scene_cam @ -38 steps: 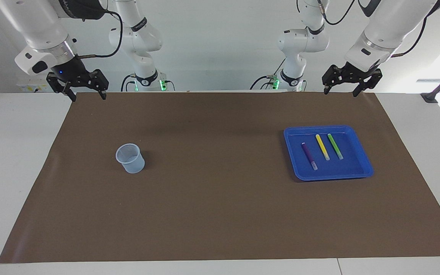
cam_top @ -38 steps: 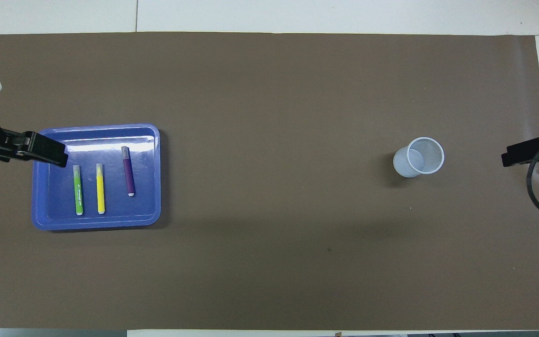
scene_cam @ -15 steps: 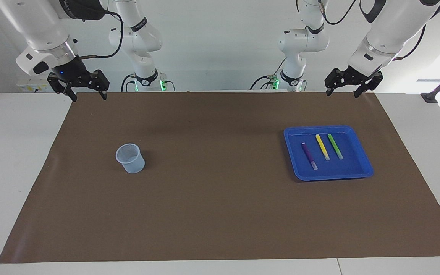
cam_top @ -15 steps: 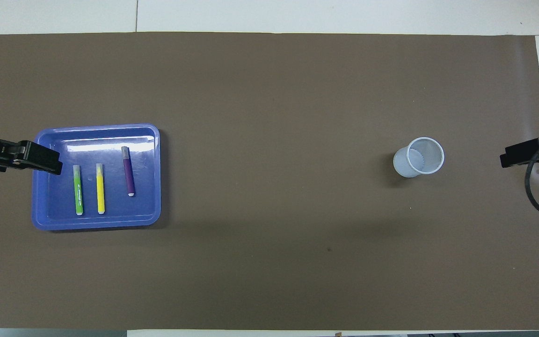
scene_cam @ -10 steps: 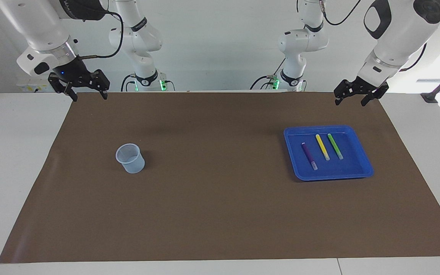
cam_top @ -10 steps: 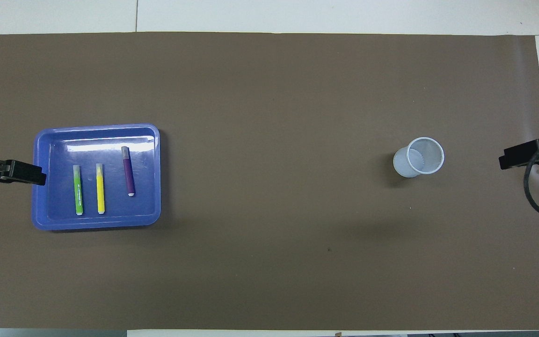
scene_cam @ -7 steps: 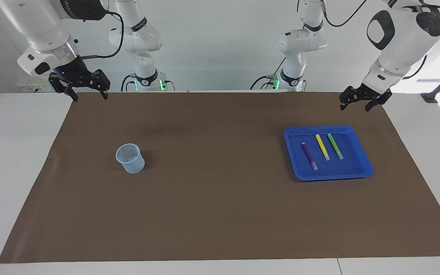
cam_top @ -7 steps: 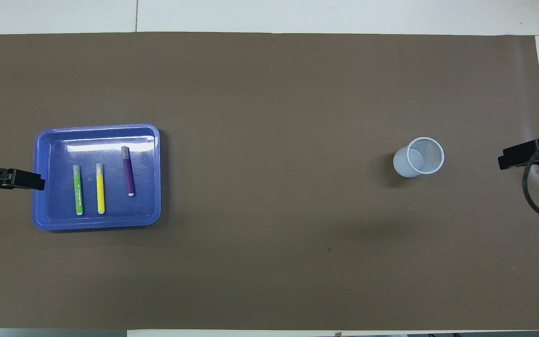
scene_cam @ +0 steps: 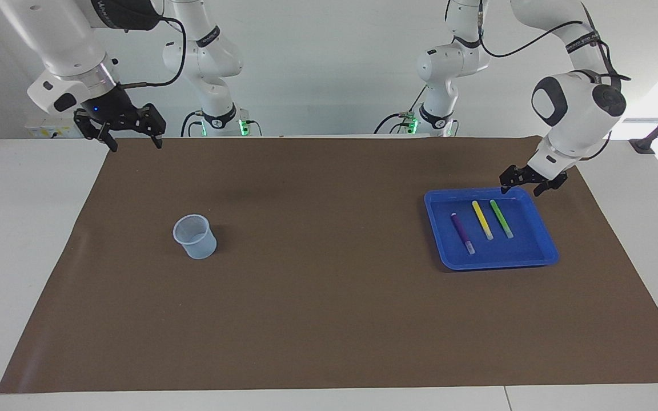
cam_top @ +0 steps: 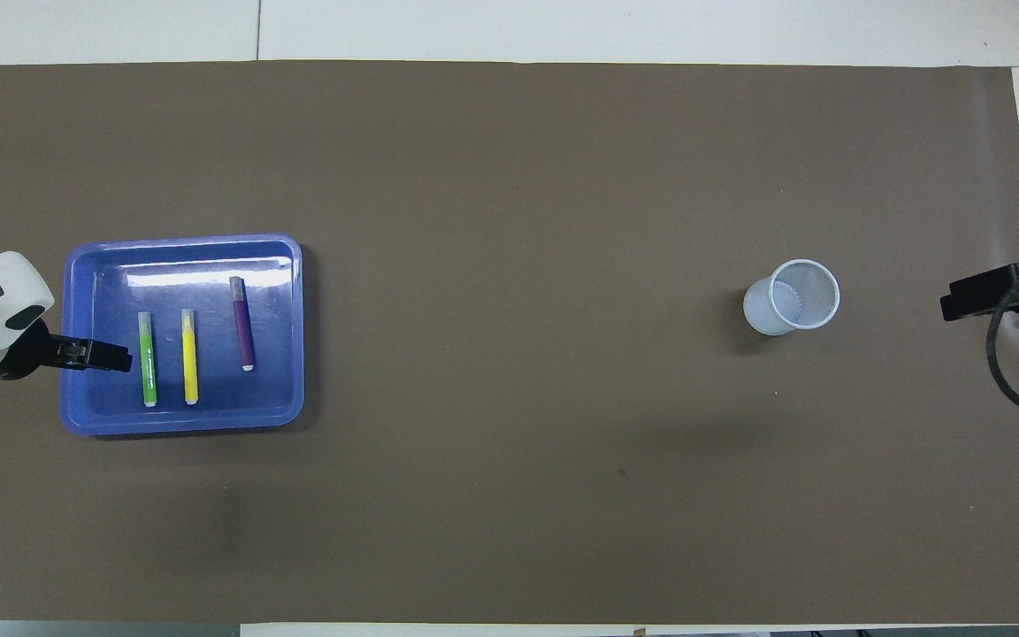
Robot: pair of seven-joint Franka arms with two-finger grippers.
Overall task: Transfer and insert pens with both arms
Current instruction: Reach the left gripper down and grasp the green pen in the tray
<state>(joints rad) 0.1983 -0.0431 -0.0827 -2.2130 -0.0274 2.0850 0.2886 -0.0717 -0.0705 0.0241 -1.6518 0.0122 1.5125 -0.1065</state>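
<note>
1. All three pens lie in the shallow blue plastic tray [scene_cam: 546, 242] toward the left arm's end of the table: the green marker pen [scene_cam: 501, 218], the yellow marker pen [scene_cam: 482, 220] beside it, and the purple marker pen [scene_cam: 462, 233] beside that one. None is lifted or gripped.
2. The translucent pale plastic cup [scene_cam: 195, 236] stands upright on the brown table mat [scene_cam: 317, 285] toward the right arm's end, well apart from the tray. Nothing shows inside it.
3. The left gripper [scene_cam: 524, 185] hangs low over the tray, near the green pen's middle, not touching any pen. Its jaws stand spread wide and hold nothing.
4. The right gripper [scene_cam: 132, 141] waits high over the right arm's end of the mat, well apart from the cup. Jaws spread wide, nothing held.
5. Judgement: nothing of the task is done. No pen picked, passed or put in.
6. Left to do, as it looks: left arm takes a pen from the tray, hands it to the right arm, right arm drops it into the cup. Then the same for the other two.
</note>
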